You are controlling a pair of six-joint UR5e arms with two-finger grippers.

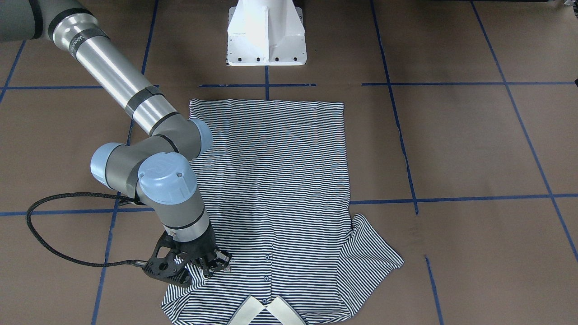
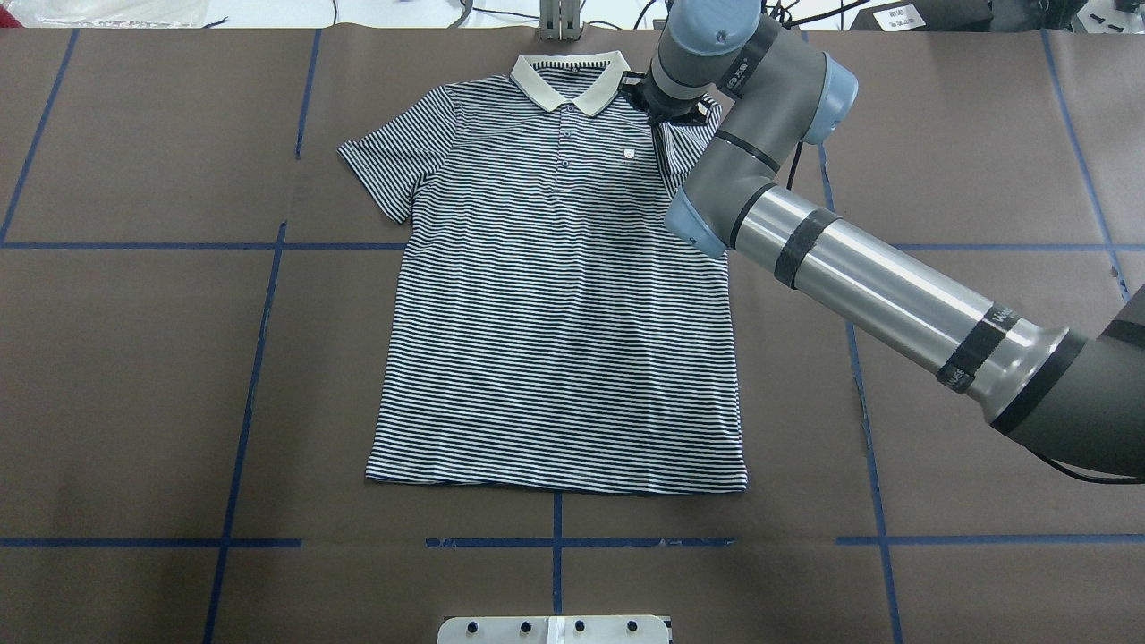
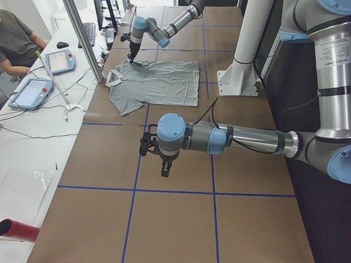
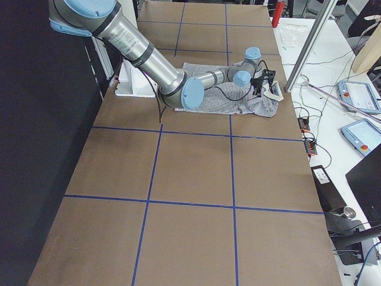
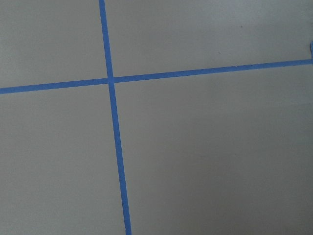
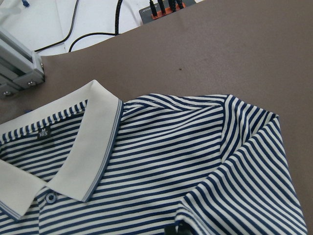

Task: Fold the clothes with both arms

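My R gripper [image 1: 216,265] is down on the shirt [image 1: 280,180], tips on the cloth at the shoulder, just beside the chest logo [image 2: 629,154]. The tips are mostly hidden, but it's shut, pinching cloth. The sleeve [image 6: 244,171] on that side lies folded in over the chest. The collar [image 6: 93,142] is close by in my wrist cam.

The shirt lies flat, front up, mid-desk [image 2: 134,358], with the hem toward my base [image 1: 266,34] and the collar at the far edge. The other sleeve [image 1: 375,257] is spread out on the desk.

My L gripper [image 3: 164,171] hangs pointing down over the desk, well apart from the shirt, above crossing blue tape lines [image 5: 115,147]. Only the side cam shows it, so I can't tell if it's open or closed.
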